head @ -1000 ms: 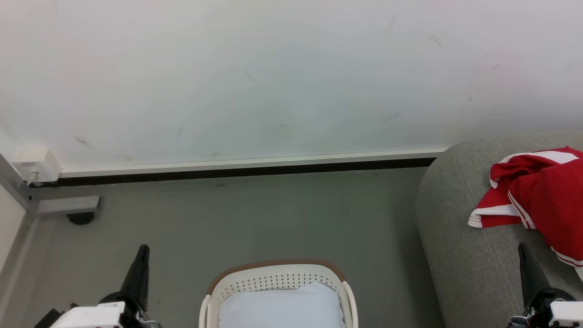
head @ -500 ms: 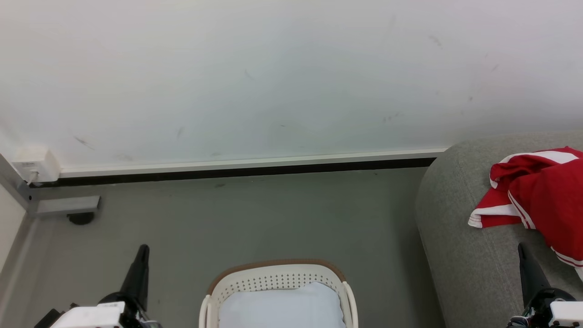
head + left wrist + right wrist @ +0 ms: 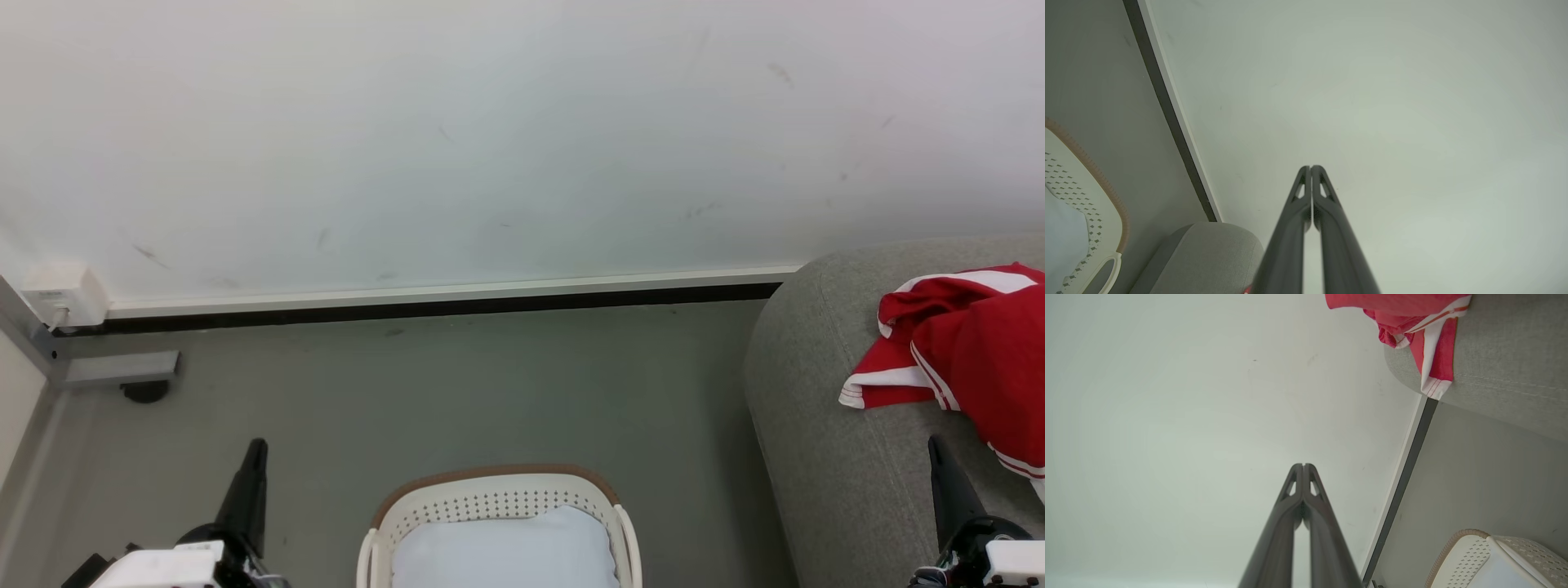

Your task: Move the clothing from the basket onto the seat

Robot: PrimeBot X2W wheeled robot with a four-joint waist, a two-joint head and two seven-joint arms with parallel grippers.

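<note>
1. Left gripper (image 3: 1310, 168), fingers pressed together, empty; basket (image 3: 498, 483) just to its right.
2. Right gripper (image 3: 1303, 465) closed too, empty; seat (image 3: 824, 408) right beside it.
3. Clothing (image 3: 971, 343) lies on the seat beyond it; right wrist view catches a hem drooping over the edge.

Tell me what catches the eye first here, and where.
The red clothing lies crumpled on the grey seat at the right. The basket stands on the floor at bottom centre, something pale inside. The left gripper and right gripper point up, shut, at the lower corners.
</note>
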